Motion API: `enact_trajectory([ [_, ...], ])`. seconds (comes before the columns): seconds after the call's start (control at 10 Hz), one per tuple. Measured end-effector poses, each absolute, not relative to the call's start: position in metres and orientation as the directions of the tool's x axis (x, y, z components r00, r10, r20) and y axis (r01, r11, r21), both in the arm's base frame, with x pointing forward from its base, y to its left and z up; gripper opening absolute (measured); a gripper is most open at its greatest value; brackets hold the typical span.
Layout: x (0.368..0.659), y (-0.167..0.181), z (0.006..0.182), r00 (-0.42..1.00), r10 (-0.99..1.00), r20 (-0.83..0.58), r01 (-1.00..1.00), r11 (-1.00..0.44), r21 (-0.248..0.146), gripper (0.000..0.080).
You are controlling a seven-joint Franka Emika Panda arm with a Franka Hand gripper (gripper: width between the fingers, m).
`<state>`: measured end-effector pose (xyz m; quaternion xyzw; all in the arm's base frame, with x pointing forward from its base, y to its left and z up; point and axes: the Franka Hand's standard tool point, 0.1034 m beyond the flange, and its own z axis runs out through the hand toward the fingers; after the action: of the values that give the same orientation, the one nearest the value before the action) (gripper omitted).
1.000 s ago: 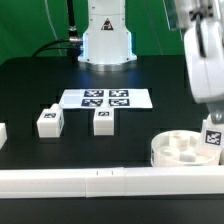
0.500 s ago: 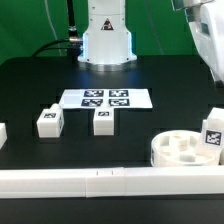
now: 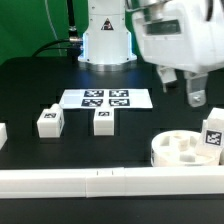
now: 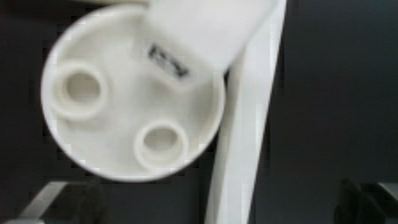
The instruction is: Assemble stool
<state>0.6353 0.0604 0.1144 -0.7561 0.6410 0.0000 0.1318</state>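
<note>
Two small white plastic block legs with black-and-white square tags lie loose on the black worktop [image 3: 30, 85]. The left leg [image 3: 48, 121] and the middle leg [image 3: 103, 121] sit side by side but apart, just in front of the marker board [image 3: 105, 99].

The stool's seat, a thick round white plastic disc [image 3: 160, 155] with socket holes, rests on the worktop toward the exterior view's right. It is just behind the long white rail bar [image 3: 110, 181] that runs across the front. A third leg [image 3: 213, 137] stands upright on the disc at its side nearest the exterior view's right edge, with its tag facing the camera.

The tool [image 3: 180, 88] hangs in the air above the worktop, higher than the disc and towards the exterior view's left of the upright leg. Its fingers [image 3: 196, 95] are spread wide with nothing between them, and they touch no part. The arm's white base [image 3: 107, 40] stands behind the marker board.

The wrist view is blurred. It shows the disc [image 4: 116, 115] with two round sockets, the third leg [image 4: 205, 35] rising from it, and the rail bar [image 4: 249, 130] along the disc's edge. Whether the disc and rail touch cannot be told.
</note>
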Motion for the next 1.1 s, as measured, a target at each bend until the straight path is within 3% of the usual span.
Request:
enact_trajectory([
  [0.2, 0.6371, 0.0565, 0.1133, 0.194, -0.969, -0.155, -0.964, -0.159, -0.212, 0.0649],
  [0.4, 0.6369, 0.0559, 0.1128, 0.327, -0.937, -0.123, -0.928, -0.294, -0.230, 0.0649],
  [0.5, 0.6344, 0.0552, 0.1115, 0.446, -0.890, -0.097, -0.883, -0.419, -0.213, 0.0649],
  [0.6, 0.6352, 0.0513, 0.1120, 0.587, -0.808, -0.058, -0.804, -0.573, -0.159, 0.0649],
  [0.7, 0.6405, 0.0491, 0.1124, 0.722, -0.692, -0.014, -0.687, -0.713, -0.138, 0.0649],
  [1.1, 0.6423, 0.0487, 0.1114, 0.893, -0.449, 0.023, -0.443, -0.888, -0.127, 0.0649],
])
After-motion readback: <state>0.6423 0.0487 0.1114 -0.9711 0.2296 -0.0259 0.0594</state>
